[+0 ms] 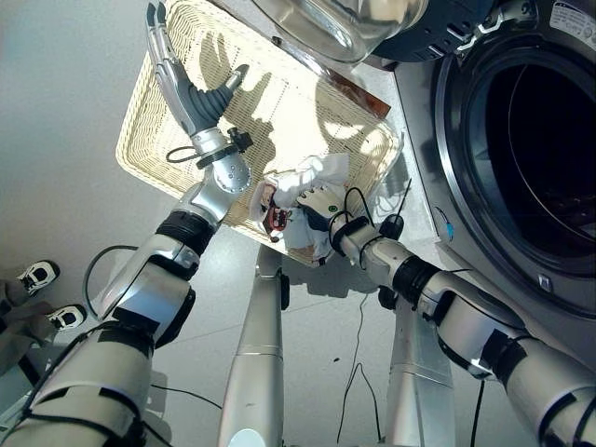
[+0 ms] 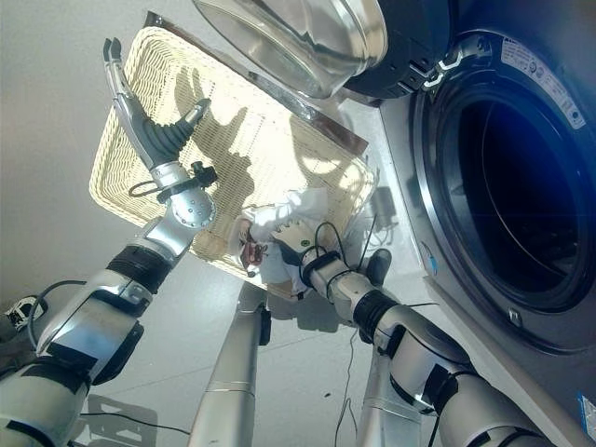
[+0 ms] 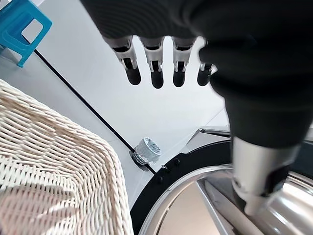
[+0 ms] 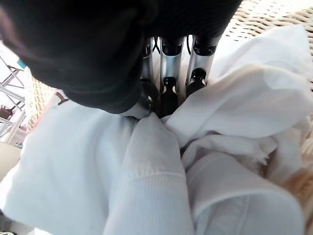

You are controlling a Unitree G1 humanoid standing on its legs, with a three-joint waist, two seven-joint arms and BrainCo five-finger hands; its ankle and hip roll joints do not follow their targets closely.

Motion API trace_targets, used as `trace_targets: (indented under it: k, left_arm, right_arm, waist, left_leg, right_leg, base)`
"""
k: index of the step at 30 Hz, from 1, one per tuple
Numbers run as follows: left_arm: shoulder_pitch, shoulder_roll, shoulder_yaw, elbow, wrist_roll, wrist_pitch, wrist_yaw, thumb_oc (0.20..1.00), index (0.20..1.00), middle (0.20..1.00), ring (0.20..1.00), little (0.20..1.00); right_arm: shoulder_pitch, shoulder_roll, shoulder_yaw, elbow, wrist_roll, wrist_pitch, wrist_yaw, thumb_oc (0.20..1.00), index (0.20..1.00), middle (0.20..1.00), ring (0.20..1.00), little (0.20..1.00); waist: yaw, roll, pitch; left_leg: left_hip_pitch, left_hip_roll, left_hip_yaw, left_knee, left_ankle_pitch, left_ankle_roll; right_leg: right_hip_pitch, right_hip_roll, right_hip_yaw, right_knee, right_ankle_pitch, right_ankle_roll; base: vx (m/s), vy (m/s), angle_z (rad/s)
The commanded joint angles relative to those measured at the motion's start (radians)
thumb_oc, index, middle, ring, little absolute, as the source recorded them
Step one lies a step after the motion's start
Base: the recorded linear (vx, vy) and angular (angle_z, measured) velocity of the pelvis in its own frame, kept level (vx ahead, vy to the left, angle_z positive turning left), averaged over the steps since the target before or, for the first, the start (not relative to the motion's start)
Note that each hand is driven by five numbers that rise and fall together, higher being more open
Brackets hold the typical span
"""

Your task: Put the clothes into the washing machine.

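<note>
Right hand (image 1: pixel 317 201) — fingers curled into white garment (image 4: pixel 146 186)

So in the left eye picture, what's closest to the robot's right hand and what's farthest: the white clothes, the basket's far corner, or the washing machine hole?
From the right hand:
1. White clothes, bunched in its fingers at the basket's near edge.
2. Washing machine opening, off to the hand's right.
3. Basket's far corner, at the top, by the raised left hand.

Both arms are silver-grey with black bands at the joints. The left hand (image 1: pixel 191 98) has a dark ribbed cover and silver fingers (image 3: pixel 157 68) with dark tips. The right hand (image 1: pixel 317 203) has the same dark ribbed cover.
</note>
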Motion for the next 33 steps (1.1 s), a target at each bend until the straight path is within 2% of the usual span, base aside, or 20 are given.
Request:
trace_targets:
  k: [1, 13, 14, 15, 16, 17, 24, 33]
  left_arm:
    - [-0.033, -0.027, 0.06, -0.024, 0.049, -0.042, 0.037, 1.0, 1.0, 1.0, 1.0, 1.0]
    - [-0.038, -0.029, 0.051, -0.028, 0.047, -0.032, 0.039, 1.0, 1.0, 1.0, 1.0, 1.0]
    - [-0.039, -0.027, 0.05, -0.026, 0.045, -0.033, 0.038, 1.0, 1.0, 1.0, 1.0, 1.0]
    - [-0.039, -0.027, 0.049, -0.025, 0.045, -0.034, 0.038, 1.0, 1.0, 1.0, 1.0, 1.0]
    - [-0.04, -0.027, 0.048, -0.023, 0.046, -0.036, 0.038, 1.0, 1.0, 1.0, 1.0, 1.0]
    - [-0.037, -0.027, 0.051, -0.025, 0.049, -0.038, 0.037, 1.0, 1.0, 1.0, 1.0, 1.0]
    - [-0.024, -0.029, 0.053, -0.035, 0.098, -0.043, 0.043, 1.0, 1.0, 1.0, 1.0, 1.0]
    - [-0.001, -0.031, 0.055, -0.05, 0.11, -0.047, 0.059, 1.0, 1.0, 1.0, 1.0, 1.0]
  right_arm:
    - [-0.015, 0.017, -0.013, 0.03, 0.0, -0.023, -0.011, 0.2, 0.2, 0.2, 0.2, 0.2]
    - [-0.032, 0.015, -0.01, 0.037, 0.053, -0.028, -0.016, 0.2, 0.2, 0.2, 0.2, 0.2]
    - [-0.032, 0.013, -0.013, 0.037, 0.075, -0.029, -0.031, 0.269, 0.269, 0.269, 0.269, 0.269]
    - [-0.032, 0.013, -0.014, 0.037, 0.081, -0.029, -0.036, 0.401, 0.401, 0.401, 0.401, 0.401]
    - [-0.032, 0.015, -0.022, 0.04, 0.1, -0.037, -0.054, 0.846, 0.846, 0.846, 0.846, 0.846]
    - [-0.033, 0.015, -0.03, 0.04, 0.106, -0.043, -0.058, 1.0, 1.0, 1.0, 1.0, 1.0]
    - [-0.052, -0.002, -0.058, -0.037, 0.092, -0.177, -0.161, 1.0, 1.0, 1.0, 1.0, 1.0]
    - [-0.036, -0.023, -0.029, -0.064, 0.053, -0.219, -0.164, 1.0, 1.0, 1.0, 1.0, 1.0]
  waist:
    - [-0.004, 0.105, -0.013]
    - [0.0, 0.107, -0.013]
    - [0.0, 0.107, -0.013]
    - [0.0, 0.107, -0.013]
    - [0.0, 0.108, -0.013]
    - [0.0, 0.11, -0.013]
    - [0.002, 0.118, -0.013]
    - [0.002, 0.124, -0.013]
  left_leg:
    - [-0.046, -0.048, 0.032, 0.096, -0.044, 0.094]
    - [-0.038, -0.045, 0.031, 0.081, -0.037, 0.091]
    - [-0.037, -0.045, 0.031, 0.081, -0.037, 0.091]
    - [-0.037, -0.045, 0.031, 0.081, -0.036, 0.091]
    - [-0.035, -0.046, 0.03, 0.079, -0.036, 0.091]
    - [-0.032, -0.046, 0.029, 0.078, -0.037, 0.091]
    - [-0.034, -0.049, 0.03, 0.081, -0.036, 0.088]
    - [-0.032, -0.045, 0.031, 0.076, -0.037, 0.087]
  right_leg:
    - [0.063, 0.036, -0.022, -0.243, 0.202, 0.043]
    - [0.069, 0.032, -0.027, -0.25, 0.206, 0.047]
    - [0.069, 0.032, -0.027, -0.251, 0.207, 0.046]
    - [0.069, 0.032, -0.027, -0.251, 0.207, 0.046]
    - [0.07, 0.033, -0.026, -0.252, 0.208, 0.046]
    - [0.072, 0.033, -0.025, -0.255, 0.21, 0.047]
    - [0.067, 0.03, -0.023, -0.252, 0.209, 0.049]
    - [0.064, 0.03, -0.019, -0.249, 0.202, 0.051]
  base:
    - [0.0, 0.0, 0.0]
    - [0.0, 0.0, 0.0]
    - [0.0, 0.0, 0.0]
    - [0.0, 0.0, 0.0]
    - [0.0, 0.0, 0.0]
    - [0.0, 0.0, 0.0]
    - [0.0, 0.0, 0.0]
    - [0.0, 0.011, 0.0]
